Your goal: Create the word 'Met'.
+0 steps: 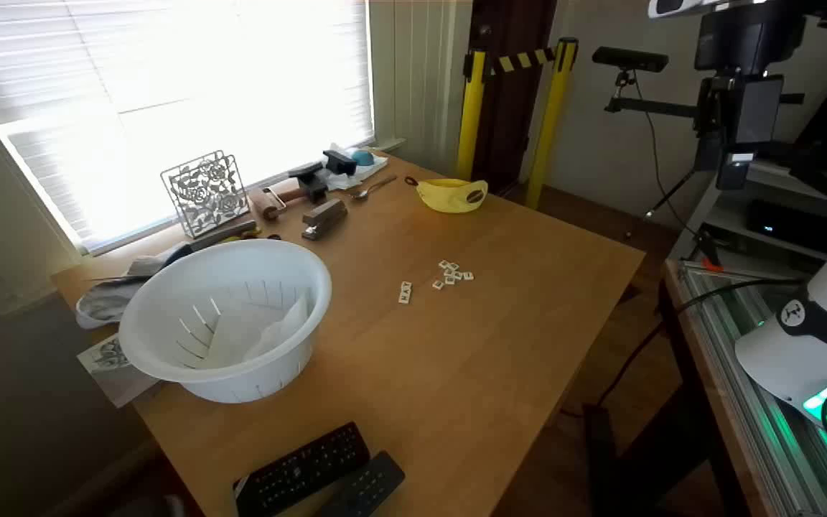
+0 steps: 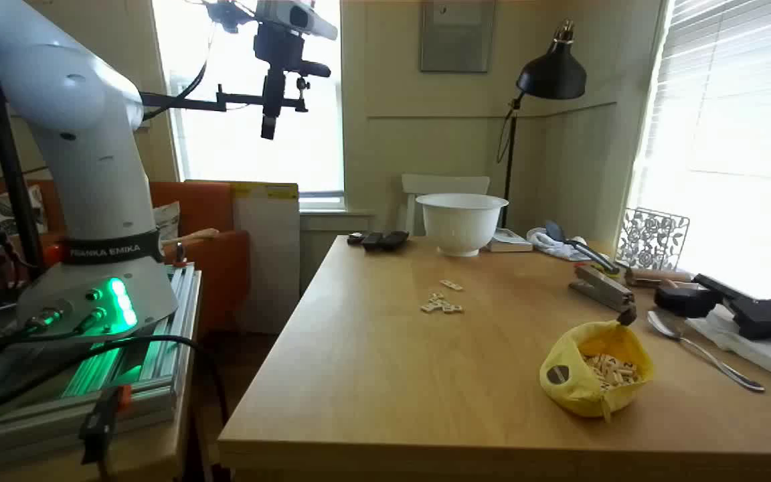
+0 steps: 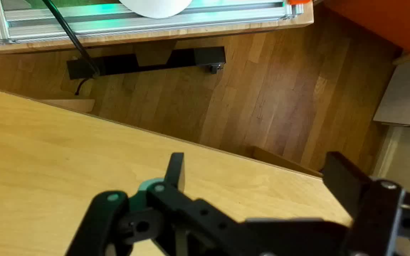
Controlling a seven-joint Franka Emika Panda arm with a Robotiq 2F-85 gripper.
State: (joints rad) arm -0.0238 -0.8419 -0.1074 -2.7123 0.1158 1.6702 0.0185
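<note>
On the wooden table, a short row of whitish letter tiles [image 1: 405,292] lies end to end; in an exterior view the same tile row [image 2: 451,285] shows nearer the bowl than the rest. Beside it is a loose cluster of several small tiles [image 1: 449,275], also seen as a scattered tile cluster [image 2: 440,304]. Their letters are too small to read surely, so I cannot tell which could spell 'Met'. My gripper [image 3: 256,155] stands open with nothing between its fingers. High above and away from the tiles, the gripper [image 2: 269,127] points down; the wrist view shows no tiles.
A yellow pouch [image 2: 593,368] holding many tiles sits toward a table corner. The big white bowl [image 1: 227,316], black remotes [image 1: 313,467], a stapler [image 1: 324,218], a spoon [image 2: 703,355] and a metal rose-patterned holder [image 1: 205,194] stand around the edges. The wrist view shows the table edge [image 3: 148,133].
</note>
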